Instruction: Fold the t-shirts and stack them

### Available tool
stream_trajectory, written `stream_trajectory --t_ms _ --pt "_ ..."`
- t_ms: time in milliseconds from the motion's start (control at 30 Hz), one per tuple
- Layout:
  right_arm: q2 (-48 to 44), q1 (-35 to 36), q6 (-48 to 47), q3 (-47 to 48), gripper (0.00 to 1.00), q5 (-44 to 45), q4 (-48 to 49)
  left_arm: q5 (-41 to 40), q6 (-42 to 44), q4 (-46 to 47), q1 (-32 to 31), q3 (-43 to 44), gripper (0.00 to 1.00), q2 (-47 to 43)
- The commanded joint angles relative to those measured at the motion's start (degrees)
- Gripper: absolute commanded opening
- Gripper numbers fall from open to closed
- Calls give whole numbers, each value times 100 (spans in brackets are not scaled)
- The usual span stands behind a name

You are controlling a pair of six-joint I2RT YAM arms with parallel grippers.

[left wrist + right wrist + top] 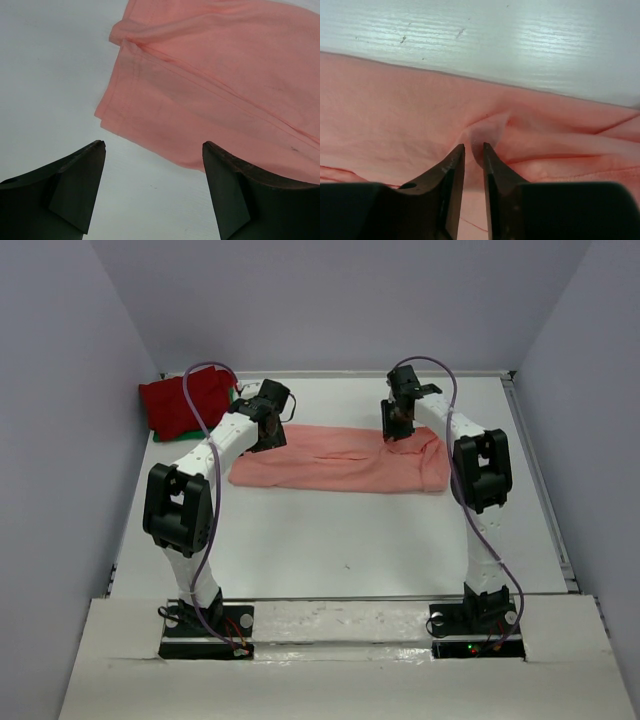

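The salmon-pink t-shirt (340,458) lies as a long flat band across the middle of the table. My left gripper (266,428) is open and empty, well above the table at the shirt's far left corner; in the left wrist view the gripper (153,145) straddles the shirt's (215,75) edge. My right gripper (398,430) is opening at a small raised pinch of the pink shirt (395,100) near its far edge, as the right wrist view (473,146) shows. The dark red t-shirt (185,400) lies folded at the far left on the green one (159,436).
Grey walls close in the white table (330,540) on three sides. A raised rim (545,490) runs along the right edge. The red and green stack sits close behind my left arm's wrist.
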Motion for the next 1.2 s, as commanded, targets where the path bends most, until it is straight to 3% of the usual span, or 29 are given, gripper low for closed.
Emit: stream_trajectory --t_ms 0,67,300,500,633,933,1167 --pt "-94 -19 -101 257 52 -110 -125 -50 95 35 4 -107 88 -170" --pt "-294 -19 -83 74 63 21 -2 -41 103 70 4 -107 88 -118" --pt "-1472 33 4 -946 65 681 333 91 121 149 -48 -71 88 -12" --pt "-2658 148 549 -2315 59 980 271 -41 130 158 -110 -194 88 -91" --pt "-2958 148 585 -2907 54 1120 175 -24 60 44 -136 -168 87 40" --pt "-3126 148 831 -3268 49 1788 -229 1267 -28 403 -119 -142 84 533" --pt "-3126 148 813 -3268 47 2088 -406 1566 7 483 21 60 84 577"
